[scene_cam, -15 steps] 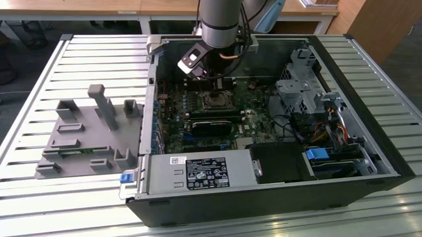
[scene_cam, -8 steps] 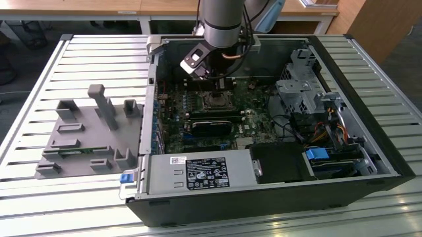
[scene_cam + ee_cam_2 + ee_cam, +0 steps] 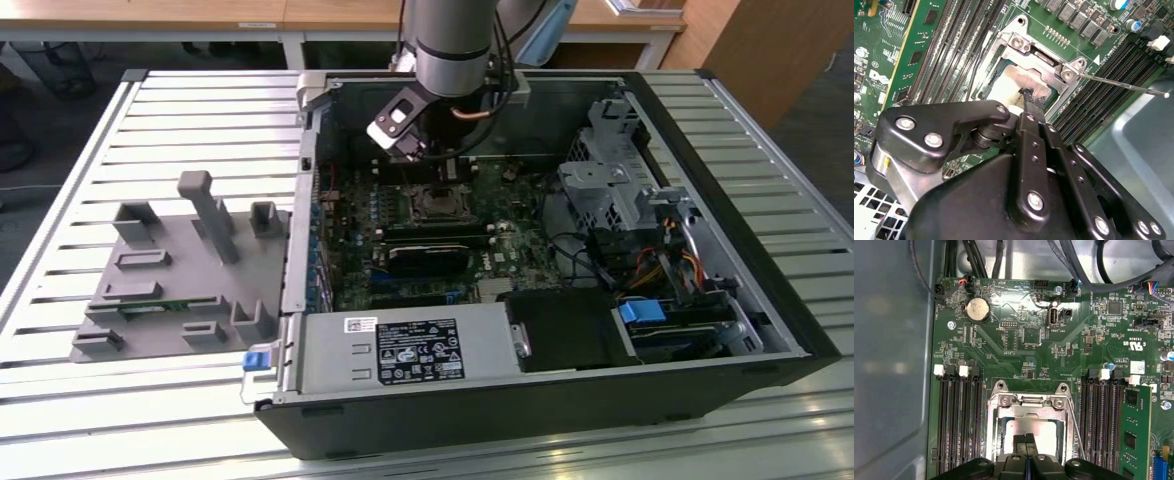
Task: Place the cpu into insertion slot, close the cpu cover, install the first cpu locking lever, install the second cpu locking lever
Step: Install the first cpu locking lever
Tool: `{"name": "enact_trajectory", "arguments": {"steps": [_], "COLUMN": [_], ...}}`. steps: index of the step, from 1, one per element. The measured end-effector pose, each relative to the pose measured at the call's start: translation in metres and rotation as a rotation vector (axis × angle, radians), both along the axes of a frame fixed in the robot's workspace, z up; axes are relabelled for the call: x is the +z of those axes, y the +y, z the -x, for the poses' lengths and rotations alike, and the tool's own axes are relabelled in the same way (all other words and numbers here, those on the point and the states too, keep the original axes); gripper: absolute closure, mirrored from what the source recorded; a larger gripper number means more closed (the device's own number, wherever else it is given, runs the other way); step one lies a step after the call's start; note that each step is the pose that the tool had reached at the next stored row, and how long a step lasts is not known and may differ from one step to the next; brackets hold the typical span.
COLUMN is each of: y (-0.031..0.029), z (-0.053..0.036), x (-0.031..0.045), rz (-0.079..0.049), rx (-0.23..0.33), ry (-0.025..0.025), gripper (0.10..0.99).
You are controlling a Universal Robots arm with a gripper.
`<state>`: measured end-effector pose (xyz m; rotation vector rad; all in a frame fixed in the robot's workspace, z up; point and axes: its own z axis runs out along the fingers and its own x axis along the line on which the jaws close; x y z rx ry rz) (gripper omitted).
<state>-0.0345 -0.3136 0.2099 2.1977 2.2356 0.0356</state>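
Silver-grey cpu (image 3: 1048, 432) shows through cpu cover (image 3: 1026, 411) window; gripper (image 3: 1027, 439) fingers pressed together, holding nothing, tips over it.

A slatted metal surface (image 3: 187, 110) carries the open computer case (image 3: 534, 415) under my claw (image 3: 1026, 440), with a grey fixture (image 3: 160, 285) well aside.
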Motion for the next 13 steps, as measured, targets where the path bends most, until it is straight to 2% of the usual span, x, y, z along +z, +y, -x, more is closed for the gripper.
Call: {"name": "enact_trajectory", "arguments": {"steps": [7, 13], "y": [0.0000, 0.0000], "z": [0.0000, 0.0000], "x": [0.0058, 0.0217], "rz": [0.000, 0.000], "rx": [0.000, 0.000], "ry": [-0.0001, -0.0001], "gripper": [0.980, 0.980]}}
